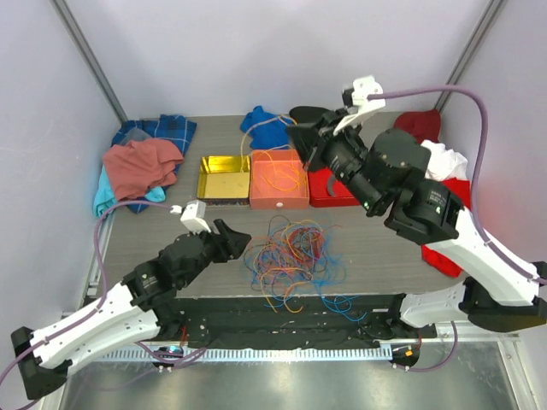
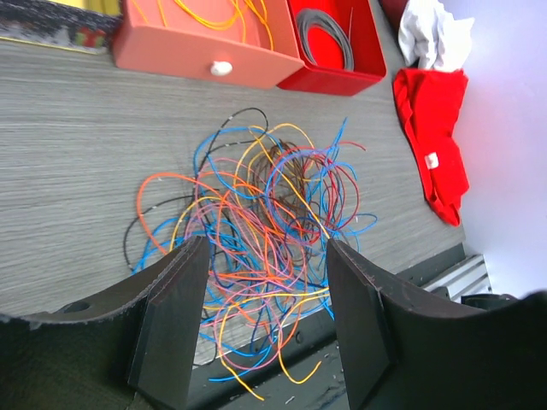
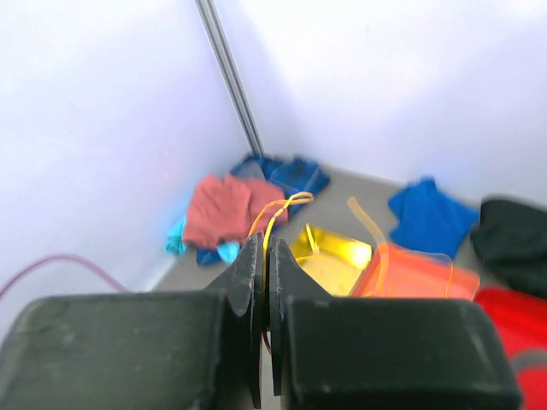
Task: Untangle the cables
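Observation:
A tangle of cables (image 1: 289, 253) in orange, yellow, blue, red and dark colours lies at the table's near middle, with some ends hanging over the front edge. My left gripper (image 1: 238, 239) is open and empty just left of it; in the left wrist view its fingers straddle the near side of the heap (image 2: 265, 213). My right gripper (image 1: 299, 137) is raised above the orange tray (image 1: 279, 202) and shut on a thin yellow-orange cable (image 3: 279, 207) that loops (image 1: 270, 125) down into that tray, which holds a few orange and yellow cables.
A yellow tray (image 1: 224, 178) stands left of the orange one, and a red tray (image 2: 367, 51) holding a grey coiled ring (image 2: 325, 38) stands right of it. Clothes lie at the back left (image 1: 141, 166), back middle (image 1: 261, 120) and right (image 1: 444, 162).

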Tool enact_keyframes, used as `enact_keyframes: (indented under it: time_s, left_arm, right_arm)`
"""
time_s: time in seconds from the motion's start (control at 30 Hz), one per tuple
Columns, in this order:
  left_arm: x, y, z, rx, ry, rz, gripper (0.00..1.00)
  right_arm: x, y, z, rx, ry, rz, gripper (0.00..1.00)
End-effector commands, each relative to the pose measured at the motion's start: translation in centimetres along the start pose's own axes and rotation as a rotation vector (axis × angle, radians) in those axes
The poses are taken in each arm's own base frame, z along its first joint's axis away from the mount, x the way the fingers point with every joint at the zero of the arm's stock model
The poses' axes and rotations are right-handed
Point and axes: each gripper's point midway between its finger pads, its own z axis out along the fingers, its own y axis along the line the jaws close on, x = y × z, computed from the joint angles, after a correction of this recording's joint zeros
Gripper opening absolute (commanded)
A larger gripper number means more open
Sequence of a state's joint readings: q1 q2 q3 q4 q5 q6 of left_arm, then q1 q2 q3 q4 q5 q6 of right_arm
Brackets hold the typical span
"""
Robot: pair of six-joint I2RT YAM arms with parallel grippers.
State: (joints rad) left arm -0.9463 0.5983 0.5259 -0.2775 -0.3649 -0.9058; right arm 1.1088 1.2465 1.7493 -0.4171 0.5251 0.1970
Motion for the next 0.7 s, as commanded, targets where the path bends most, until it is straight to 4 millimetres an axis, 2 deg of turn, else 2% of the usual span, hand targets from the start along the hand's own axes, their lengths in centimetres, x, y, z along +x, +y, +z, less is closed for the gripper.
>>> enact_keyframes:
  time_s: [0.0, 0.03, 0.07, 0.17, 0.43, 0.5, 0.53, 0.57, 0.63, 0.67]
  left_arm:
    - [-1.3, 1.7, -1.1, -0.053, -0.070, -0.005, 0.61]
    - [-1.4, 1.8, -1.3, -0.055, -0.078, -0.008, 0.61]
    - [-1.4, 2.1, -1.4, -0.060, -0.081, -0.012, 0.61]
    - [-1.6, 2.6, -2.0, -0.066, -0.095, -0.023, 0.61]
    - [-1.4, 3.7, -3.1, -0.079, -0.102, -0.059, 0.61]
    - [-1.5, 4.0, -3.4, -0.090, -0.110, -0.065, 0.61]
    - [-1.5, 4.4, -3.8, -0.103, -0.110, -0.072, 0.61]
    - [-1.8, 4.8, -4.0, -0.122, -0.126, -0.077, 0.61]
    - [-1.8, 6.1, -4.7, -0.178, -0.126, -0.092, 0.60]
    - [-2.1, 7.3, -5.0, -0.231, -0.152, -0.098, 0.60]
  right_arm:
    - [-5.0, 1.9, 0.9, -0.062, -0.105, -0.073, 0.01]
    - [-5.9, 2.1, 0.9, -0.066, -0.126, -0.074, 0.01]
    - [-7.6, 2.3, 0.6, -0.074, -0.163, -0.061, 0.01]
    - [-8.2, 2.9, 1.2, -0.082, -0.177, -0.063, 0.01]
    - [-5.0, 4.2, 5.3, -0.057, -0.135, -0.102, 0.01]
    - [-5.4, 3.8, 6.1, -0.028, -0.155, -0.094, 0.01]
    - [-4.4, 3.8, 7.5, -0.015, -0.138, -0.100, 0.01]
    - [-5.2, 2.9, 7.9, 0.005, -0.154, -0.093, 0.01]
    - [-5.1, 2.4, 9.2, 0.009, -0.154, -0.052, 0.01]
    - [-4.0, 1.6, 10.8, 0.013, -0.124, -0.048, 0.01]
